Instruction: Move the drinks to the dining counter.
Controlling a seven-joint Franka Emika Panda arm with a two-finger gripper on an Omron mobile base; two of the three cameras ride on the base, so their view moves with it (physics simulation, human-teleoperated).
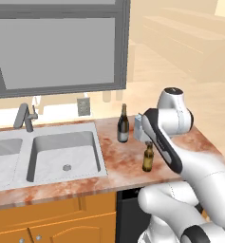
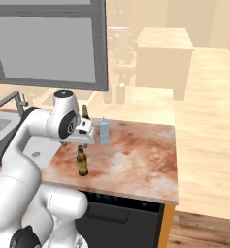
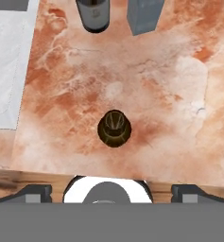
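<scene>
Three drinks stand on the marble counter right of the sink. The small brown beer bottle (image 1: 148, 157) (image 2: 82, 162) is nearest the front edge, and its cap (image 3: 114, 127) sits dead centre in the hand view. My gripper (image 2: 80, 144) (image 3: 112, 193) hangs open just above it, pointing straight down, with nothing between the fingers. Behind stand the dark wine bottle (image 1: 123, 125) (image 2: 85, 112) (image 3: 93, 14) and the pale blue-grey carton (image 1: 138, 124) (image 2: 104, 131) (image 3: 144, 15). Whether the faded furniture in the background is the dining counter I cannot tell.
A steel double sink (image 1: 61, 154) with a faucet (image 1: 24, 117) lies left of the bottles, under a grey wall cabinet. The counter (image 2: 136, 160) ends on the right at open wooden floor. A dark dishwasher front (image 2: 121, 218) sits below the counter.
</scene>
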